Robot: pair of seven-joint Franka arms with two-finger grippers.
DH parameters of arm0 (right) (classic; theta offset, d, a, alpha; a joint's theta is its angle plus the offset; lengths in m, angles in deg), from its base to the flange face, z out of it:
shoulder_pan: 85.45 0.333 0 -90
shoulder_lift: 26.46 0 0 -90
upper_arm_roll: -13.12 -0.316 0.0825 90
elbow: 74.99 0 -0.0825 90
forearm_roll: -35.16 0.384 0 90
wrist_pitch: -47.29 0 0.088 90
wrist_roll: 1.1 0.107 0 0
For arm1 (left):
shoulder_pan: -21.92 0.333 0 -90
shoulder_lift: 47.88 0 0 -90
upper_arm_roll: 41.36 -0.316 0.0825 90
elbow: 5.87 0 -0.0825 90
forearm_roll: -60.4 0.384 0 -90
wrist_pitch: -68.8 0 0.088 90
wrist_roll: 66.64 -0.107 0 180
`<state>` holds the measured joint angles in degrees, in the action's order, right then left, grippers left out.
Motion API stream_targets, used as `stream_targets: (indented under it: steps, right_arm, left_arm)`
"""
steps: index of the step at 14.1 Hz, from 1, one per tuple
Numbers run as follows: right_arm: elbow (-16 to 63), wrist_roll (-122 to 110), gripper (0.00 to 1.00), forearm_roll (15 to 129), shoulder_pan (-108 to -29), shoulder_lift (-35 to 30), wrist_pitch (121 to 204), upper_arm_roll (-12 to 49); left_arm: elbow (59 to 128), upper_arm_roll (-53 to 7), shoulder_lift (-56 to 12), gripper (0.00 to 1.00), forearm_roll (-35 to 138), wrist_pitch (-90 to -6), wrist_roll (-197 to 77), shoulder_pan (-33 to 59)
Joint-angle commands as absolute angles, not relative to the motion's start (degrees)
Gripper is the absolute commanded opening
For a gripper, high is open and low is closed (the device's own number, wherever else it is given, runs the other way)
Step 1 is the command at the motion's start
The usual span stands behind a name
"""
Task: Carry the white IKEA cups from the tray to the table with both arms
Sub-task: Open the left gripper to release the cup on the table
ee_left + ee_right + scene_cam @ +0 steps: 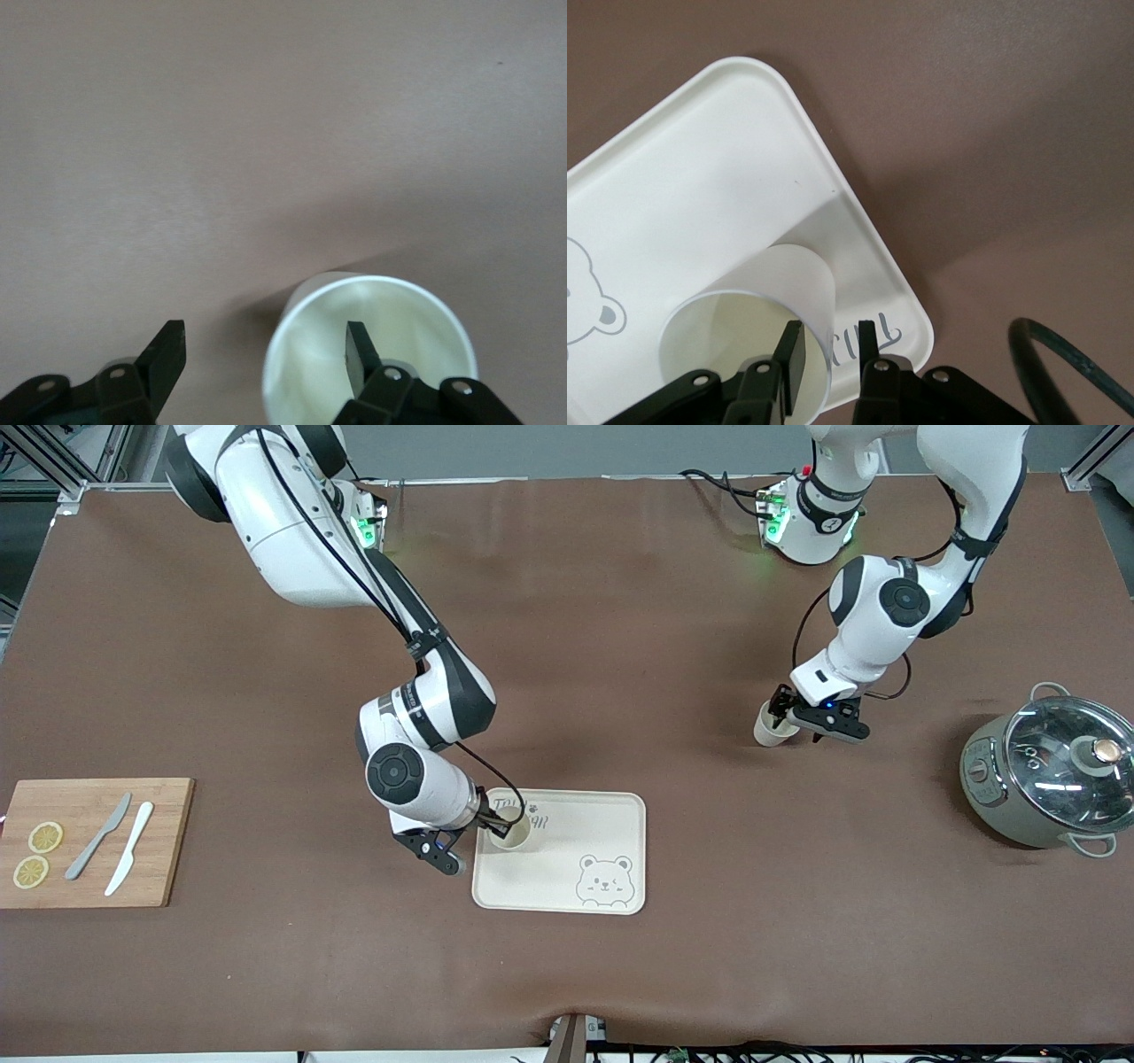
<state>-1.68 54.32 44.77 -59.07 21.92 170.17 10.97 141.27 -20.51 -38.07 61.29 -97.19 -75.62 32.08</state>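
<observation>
One white cup stands upright on the bear-printed tray, in the corner toward the right arm's end. My right gripper straddles this cup's wall: one finger is inside and one outside, close together, with a small gap on each side. The tray lies under it. The other white cup stands on the bare table toward the left arm's end. My left gripper is at that cup, its jaws wide open, one finger inside and one well outside the rim.
A wooden board with two lemon slices, a grey knife and a white knife lies at the right arm's end. A pot with a glass lid stands at the left arm's end. Brown table lies between the two cups.
</observation>
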Motion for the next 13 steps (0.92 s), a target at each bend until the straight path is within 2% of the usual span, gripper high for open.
stream_targets:
  steps: [1, 2, 5, 9, 11, 13]
  right_arm:
    - [-4.3, 55.4, 0.23, 45.0, -58.7, 23.6, 169.7, 11.0]
    - [-4.4, 55.4, 0.22, 45.0, -58.6, 23.6, 169.7, 11.0]
    - [-4.4, 55.2, 0.00, 45.0, -58.6, 23.6, 169.6, 10.9]
    - [-5.4, 55.1, 0.00, 45.1, -58.7, 23.6, 168.8, 10.8]
    - [-7.0, 55.1, 0.00, 45.2, -59.3, 23.2, 165.2, 10.7]
    - [-10.4, 54.5, 0.00, 45.1, -59.9, 22.9, 159.4, 10.8]
  left_arm:
    - [141.5, -19.4, -42.7, 0.81, 60.5, -91.6, -77.2, 33.4]
    - [141.1, -19.4, -44.3, 0.82, 60.5, -88.9, -77.2, 33.3]
    - [139.8, -18.9, -48.0, 0.83, 60.1, -82.0, -76.8, 33.3]
    - [135.8, -17.8, -52.8, 0.86, 56.9, -70.7, -77.0, 32.8]
    - [132.7, -17.7, -55.0, 0.88, 55.6, -64.1, -77.1, 32.8]
    - [128.6, -17.7, -56.5, 0.96, 53.9, -57.4, -77.1, 32.8]
